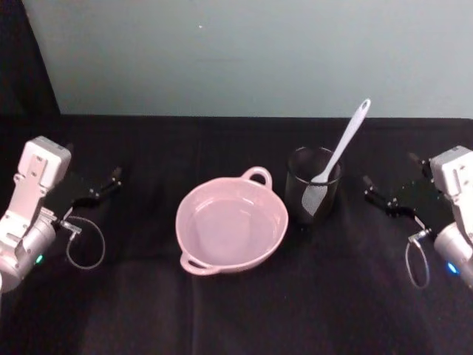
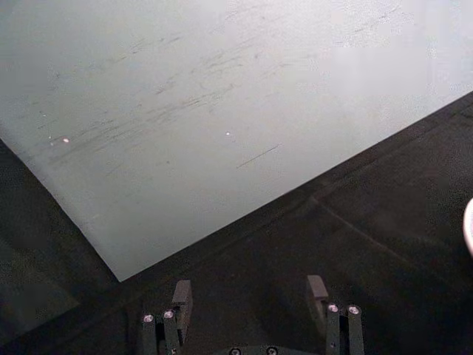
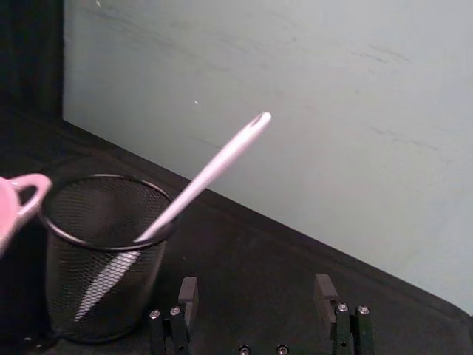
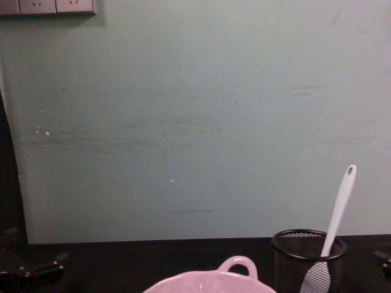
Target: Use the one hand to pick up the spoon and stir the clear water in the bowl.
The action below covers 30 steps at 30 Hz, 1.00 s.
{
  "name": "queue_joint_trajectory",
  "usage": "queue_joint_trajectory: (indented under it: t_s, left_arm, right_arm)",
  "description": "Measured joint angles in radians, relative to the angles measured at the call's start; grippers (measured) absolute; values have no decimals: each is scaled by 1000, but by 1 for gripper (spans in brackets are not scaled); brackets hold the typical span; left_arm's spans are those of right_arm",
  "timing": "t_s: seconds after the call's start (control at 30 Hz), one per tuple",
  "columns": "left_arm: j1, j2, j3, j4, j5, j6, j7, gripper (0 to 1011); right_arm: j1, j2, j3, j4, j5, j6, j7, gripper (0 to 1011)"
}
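Observation:
The pale pink bowl [image 1: 231,225] sits mid-table with clear water in it; its loop handle [image 4: 238,266] faces the wall. Right of it, the white spoon [image 1: 346,142] stands blade-down in a black mesh cup [image 1: 313,194], its handle leaning up and to the right. The spoon [image 3: 222,163] and cup [image 3: 103,255] lie ahead of my right gripper [image 3: 256,292], which is open and empty, a short way right of the cup. That right gripper [image 1: 383,194] hovers over the cloth. At the table's left, my left gripper [image 1: 103,186] is open too, and the left wrist view shows its fingers [image 2: 181,296] spread over bare cloth.
A black cloth [image 1: 236,310] covers the table, which ends at a pale green wall [image 4: 195,122]. Cable loops hang from both wrists, one [image 1: 85,244] on the left and one [image 1: 416,262] on the right. Wall sockets [image 4: 49,6] sit high on the left.

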Motion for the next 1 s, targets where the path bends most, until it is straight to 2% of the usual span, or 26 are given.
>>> queue_joint_trajectory:
  t_s: [0.17,0.33,0.37,0.43,0.47,0.5,0.53,0.67,0.73,0.77,0.87,0.9,1.0]
  left_arm:
    - [0,0,0,0,0,0,0,1011]
    - [0,0,0,0,0,0,0,1011]
    - [0,0,0,0,0,0,0,1011]
    - [0,0,0,0,0,0,0,1011]
    - [0,0,0,0,0,0,0,1011]
    - [0,0,0,0,0,0,0,1011]
    - [0,0,0,0,0,0,0,1011]
    - [0,0,0,0,0,0,0,1011]
    - [0,0,0,0,0,0,0,1011]
    - [0,0,0,0,0,0,0,1011]
    - [0,0,0,0,0,0,0,1011]
    - [0,0,0,0,0,0,0,1011]
    - [0,0,0,0,0,0,0,1011]
  right_arm:
    - [-36,17,29,-57,27,11,27,1003]
    - [-74,31,71,-111,100,41,74,1002]
    - [-83,33,87,-123,138,58,97,1002]
    - [-90,33,106,-135,186,80,126,1003]
    - [-95,32,128,-146,241,109,157,1003]
    - [-96,30,138,-151,267,125,171,1003]
    - [-97,26,158,-158,316,156,197,1003]
    - [-92,13,189,-166,398,220,237,1003]
    - [-79,-9,218,-165,469,280,262,1002]
    - [-75,-16,225,-162,489,297,268,1003]
    - [-60,-31,240,-152,537,339,280,1003]
    - [-47,-41,248,-143,571,367,285,1003]
    - [-18,-54,255,-120,629,412,289,1003]
